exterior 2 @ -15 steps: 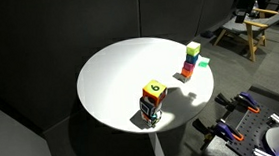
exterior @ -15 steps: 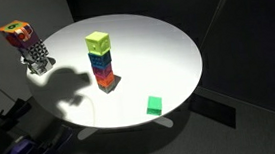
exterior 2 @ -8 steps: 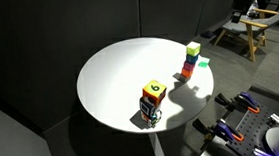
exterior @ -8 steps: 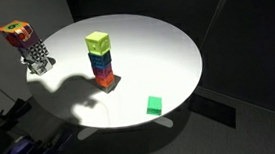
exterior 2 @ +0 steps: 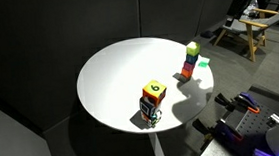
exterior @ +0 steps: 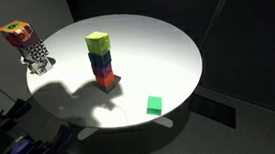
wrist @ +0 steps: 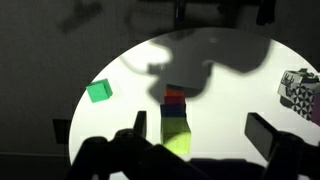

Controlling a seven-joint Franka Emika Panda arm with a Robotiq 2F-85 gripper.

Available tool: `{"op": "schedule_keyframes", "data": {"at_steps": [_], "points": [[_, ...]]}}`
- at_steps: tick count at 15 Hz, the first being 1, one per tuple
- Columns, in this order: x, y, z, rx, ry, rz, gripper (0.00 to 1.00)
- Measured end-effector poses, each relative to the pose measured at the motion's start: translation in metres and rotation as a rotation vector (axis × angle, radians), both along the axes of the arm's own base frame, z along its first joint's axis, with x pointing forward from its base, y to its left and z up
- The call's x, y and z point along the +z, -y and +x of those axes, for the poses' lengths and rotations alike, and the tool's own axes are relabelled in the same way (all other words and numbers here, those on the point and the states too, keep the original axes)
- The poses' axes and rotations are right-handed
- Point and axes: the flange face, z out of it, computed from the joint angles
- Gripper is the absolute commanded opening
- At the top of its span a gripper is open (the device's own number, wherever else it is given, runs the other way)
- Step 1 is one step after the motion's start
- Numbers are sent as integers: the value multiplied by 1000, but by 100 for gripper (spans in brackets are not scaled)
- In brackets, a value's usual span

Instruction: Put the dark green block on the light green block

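- In an exterior view, the small emerald, dark green block (exterior: 154, 105) lies alone near the edge of the round white worktop (exterior: 165, 44). It is well apart from the tower of coloured cubes (exterior: 102, 68), which is capped by the pale lime, light green block (exterior: 97, 39). The gripper is out of frame.
- In an exterior view, the dark green block (exterior 2: 203, 62) looks just beside the tower (exterior 2: 190, 68). Don't trust that closeness; it is likely the viewing angle. The light green block (exterior 2: 192, 50) sits on top.
- In the wrist view, the jaws stand wide open and hold nothing. The light green block (wrist: 177, 135) shows below, between them, and the dark green block (wrist: 99, 92) lies off to the side on the worktop (wrist: 230, 95).
- To do the pick well, stay high while you travel sideways so you don't clip the tower. Square the jaws to two flat faces of the dark green block, then descend straight and close. Lift it above the tower's height before carrying it back.
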Motion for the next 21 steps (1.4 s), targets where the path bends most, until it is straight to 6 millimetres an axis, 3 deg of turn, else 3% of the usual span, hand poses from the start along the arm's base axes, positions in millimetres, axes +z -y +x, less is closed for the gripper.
{"op": "schedule_keyframes", "data": {"at_steps": [7, 14, 21], "points": [[-47, 31, 13, 30, -37, 0, 100], [-88, 45, 27, 132, -42, -51, 100], [-109, 75, 23, 178, -69, -46, 100]]}}
